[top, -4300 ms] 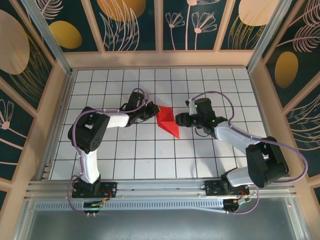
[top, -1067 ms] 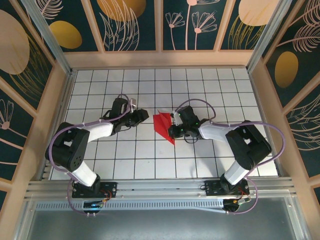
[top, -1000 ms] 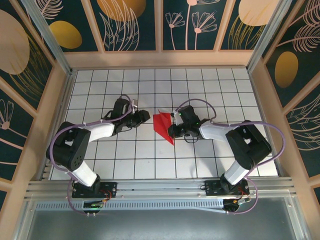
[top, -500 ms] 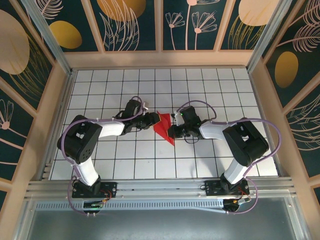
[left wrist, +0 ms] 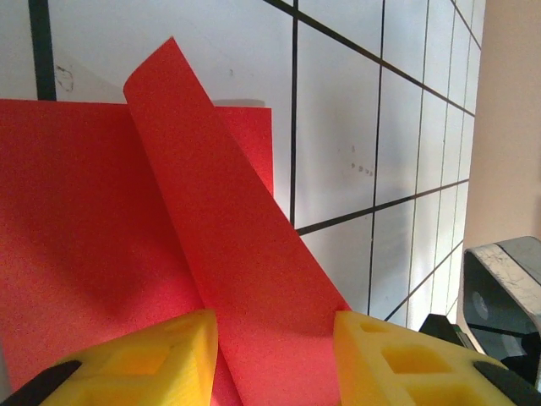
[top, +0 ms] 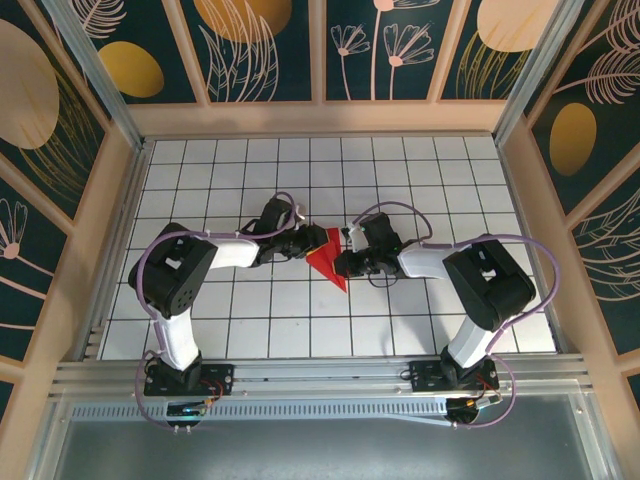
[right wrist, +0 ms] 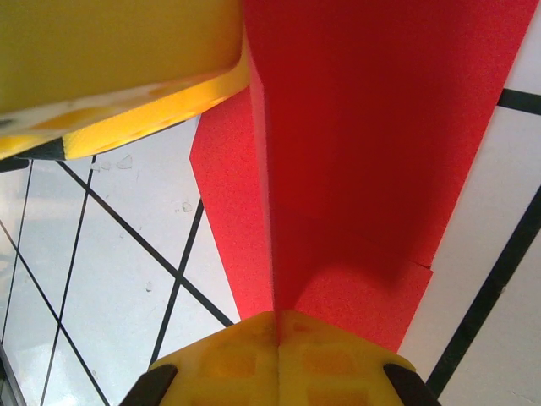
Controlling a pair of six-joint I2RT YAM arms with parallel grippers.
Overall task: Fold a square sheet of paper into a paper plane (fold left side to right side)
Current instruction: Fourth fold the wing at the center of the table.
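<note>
Desk (top: 200,300): white grid.
Square sheet of paper (top: 327,256): mid-desk, between both arms.
Left fingers (left wrist: 272,355): spread, astride raised flap.
Right fingers (right wrist: 279,359): clamped on paper's edge.

Overhead view above table (top: 200,300); wrist cameras close, sharing red paper (top: 326,255).

Left gripper (top: 307,243): still at the left edge of the square sheet of paper (top: 328,256); yellow fingers (left wrist: 144,359) now straddle a raised flap, jaws apart.
Left arm: elbow moved slightly outward, away from the centre.
Right gripper (top: 343,262): moved left and slightly nearer, onto the sheet's right side.
Sheet: shifted slightly left, appearing narrower than 4.3 s ago.
</note>
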